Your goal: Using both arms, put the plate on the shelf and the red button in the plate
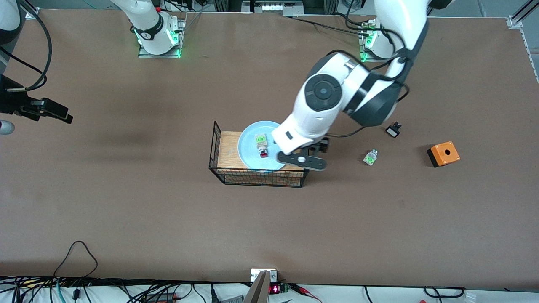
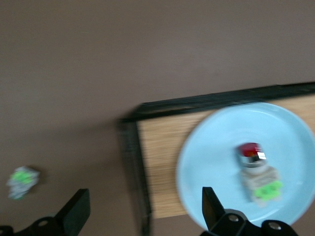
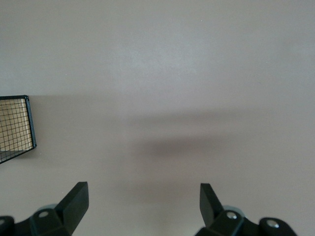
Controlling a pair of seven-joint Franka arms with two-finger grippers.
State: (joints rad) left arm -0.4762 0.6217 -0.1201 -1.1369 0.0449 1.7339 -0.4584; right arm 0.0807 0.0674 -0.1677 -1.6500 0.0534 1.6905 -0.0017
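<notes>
Front view: red button on plate; left gripper and right gripper jaws spread

The brown table carries a wire-sided wooden board, green-capped button, black part and orange box.

No readable text or labels.

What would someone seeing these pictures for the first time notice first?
Probably the left arm reaching across the table's middle, its open left gripper empty, over the edge of the wooden board toward the left arm's end. On that board, inside a black wire basket, sits the pale blue plate with the red button on it. The right gripper waits open over bare table toward the right arm's end.
</notes>
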